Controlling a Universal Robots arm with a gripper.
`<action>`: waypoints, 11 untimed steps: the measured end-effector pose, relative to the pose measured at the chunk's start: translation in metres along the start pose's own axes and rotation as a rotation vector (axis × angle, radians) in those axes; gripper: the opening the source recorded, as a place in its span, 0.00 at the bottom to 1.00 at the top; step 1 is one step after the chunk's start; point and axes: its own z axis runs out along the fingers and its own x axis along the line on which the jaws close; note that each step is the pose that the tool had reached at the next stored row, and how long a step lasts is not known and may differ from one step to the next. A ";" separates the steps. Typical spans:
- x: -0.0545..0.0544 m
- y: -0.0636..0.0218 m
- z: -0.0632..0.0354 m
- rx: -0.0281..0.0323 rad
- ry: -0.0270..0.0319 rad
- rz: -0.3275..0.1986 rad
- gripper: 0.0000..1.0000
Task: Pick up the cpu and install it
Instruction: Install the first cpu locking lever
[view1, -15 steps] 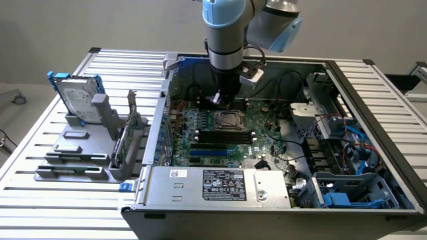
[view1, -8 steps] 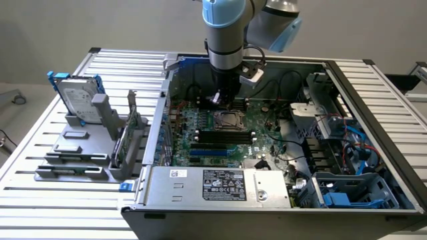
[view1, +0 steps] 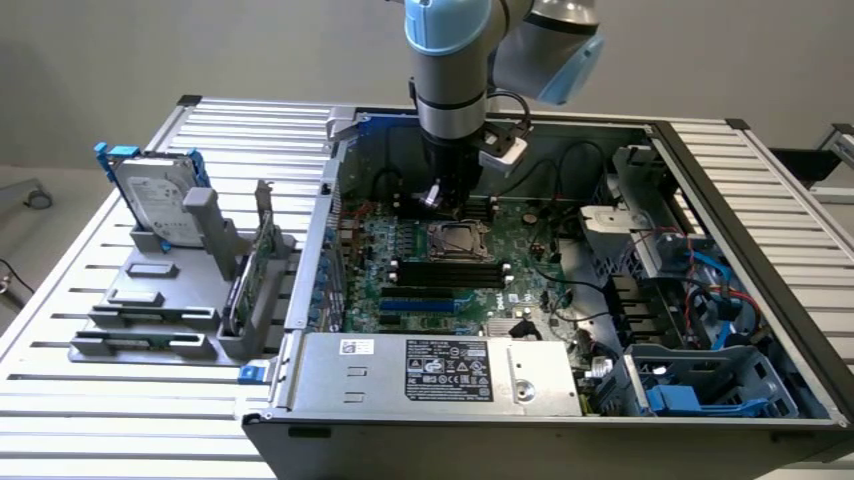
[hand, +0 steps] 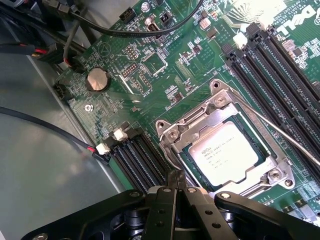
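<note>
A slatted metal table (view1: 80, 430) carries an open computer case (view1: 534, 445) lying on its side. The robot arm (view1: 454, 60) reaches down into the case from above, over the green motherboard (view1: 400, 235). A power supply (view1: 447, 370) with a black label fills the near edge of the case. On the table at the exterior view's left, outside the case, a hard drive (view1: 150, 200) in a blue frame stands upright in a grey holder (view1: 147, 300).

In the wrist view, the processor socket (hand: 200, 120) sits between two banks of black memory slots (hand: 280, 75), with its thin wire lever (hand: 285, 135) running alongside. The cpu (hand: 225, 152) lies flat inside the socket, its silver top facing up with printed text visible, framed by the metal bracket.

The gripper (hand: 173, 184) hangs just beside the socket's edge, above the board. Its fingers are pressed together with nothing between them. A round coin battery (hand: 97, 79) sits well apart from the socket, near the board's edge.
</note>
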 end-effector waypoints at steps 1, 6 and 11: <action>0.000 0.0000 0.0001 0.0000 0.0001 0.000 0.11; 0.000 0.0002 0.0003 -0.0001 0.0003 0.000 0.11; 0.000 0.0005 0.0006 -0.0004 0.0005 0.000 0.11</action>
